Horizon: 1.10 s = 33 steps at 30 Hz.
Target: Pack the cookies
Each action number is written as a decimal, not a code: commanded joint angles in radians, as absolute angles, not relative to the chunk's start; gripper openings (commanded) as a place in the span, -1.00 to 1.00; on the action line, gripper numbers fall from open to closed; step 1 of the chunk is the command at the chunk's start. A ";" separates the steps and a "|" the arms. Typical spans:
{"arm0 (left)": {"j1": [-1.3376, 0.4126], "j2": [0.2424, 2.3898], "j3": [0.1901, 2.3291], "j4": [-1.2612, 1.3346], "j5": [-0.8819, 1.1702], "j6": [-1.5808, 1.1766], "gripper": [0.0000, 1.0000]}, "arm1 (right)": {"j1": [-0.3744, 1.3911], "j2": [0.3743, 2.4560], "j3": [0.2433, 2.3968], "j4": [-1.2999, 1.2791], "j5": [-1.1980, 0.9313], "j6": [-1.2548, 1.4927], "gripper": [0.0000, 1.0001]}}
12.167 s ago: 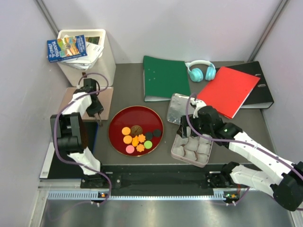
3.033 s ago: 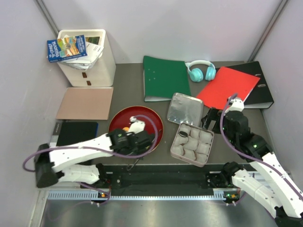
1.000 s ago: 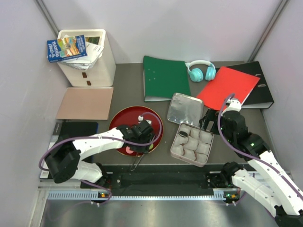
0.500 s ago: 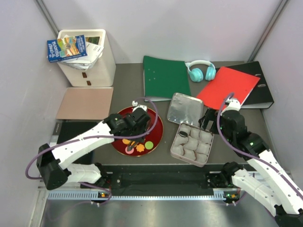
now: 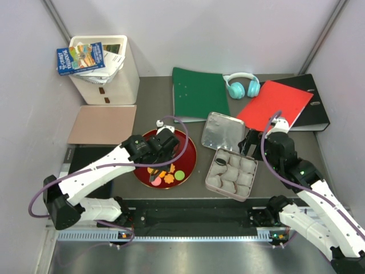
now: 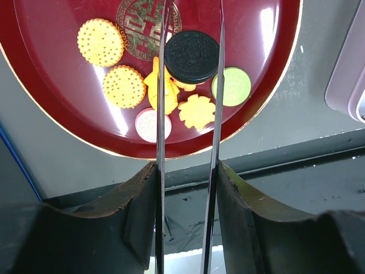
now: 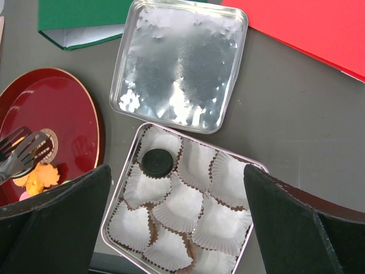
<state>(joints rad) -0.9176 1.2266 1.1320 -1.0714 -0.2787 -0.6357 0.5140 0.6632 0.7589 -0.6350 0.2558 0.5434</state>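
My left gripper (image 6: 185, 188) (image 5: 161, 147) is shut on metal tongs (image 6: 160, 142) over the red plate (image 6: 34, 74) (image 5: 191, 149). The tongs' tips pinch a black sandwich cookie (image 6: 191, 56), raised above the others. Below it on the plate lie orange rounds (image 6: 100, 41), orange flower shapes (image 6: 197, 111), a pink cookie (image 6: 147, 124) and a green one (image 6: 234, 87). The square tin (image 7: 117, 200) (image 5: 209, 171) of white paper cups holds one black cookie (image 7: 157, 162). Above the tin my right gripper (image 7: 177, 228) (image 5: 251, 144) hangs open and holds nothing.
The tin's lid (image 5: 222, 131) lies just behind the tin. Farther back are a green folder (image 5: 198, 93), teal headphones (image 5: 242, 84), a red folder (image 5: 279, 108) on a black binder (image 5: 316, 114). At left stand a white bin (image 5: 108, 74), a brown board (image 5: 102, 124) and a black notebook (image 5: 91, 160).
My left arm has swung from the brown board to the plate, and the tongs are now around the black cookie. The right arm has risen and moved a little to the right.
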 commanded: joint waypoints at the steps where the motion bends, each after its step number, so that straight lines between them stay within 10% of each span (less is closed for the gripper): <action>1: -0.917 1.235 1.227 -1.054 -0.291 -0.618 -0.08 | 0.514 0.664 0.767 -0.604 0.255 0.540 0.98; 33: -1.155 1.697 1.620 -0.742 -0.066 -0.433 -0.16 | 0.465 0.598 0.871 -0.792 0.423 0.532 0.98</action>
<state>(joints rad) -1.1187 1.7000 1.5806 -0.7696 -0.0910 -0.4625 0.4747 0.6186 0.8276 -0.7757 0.3973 0.5220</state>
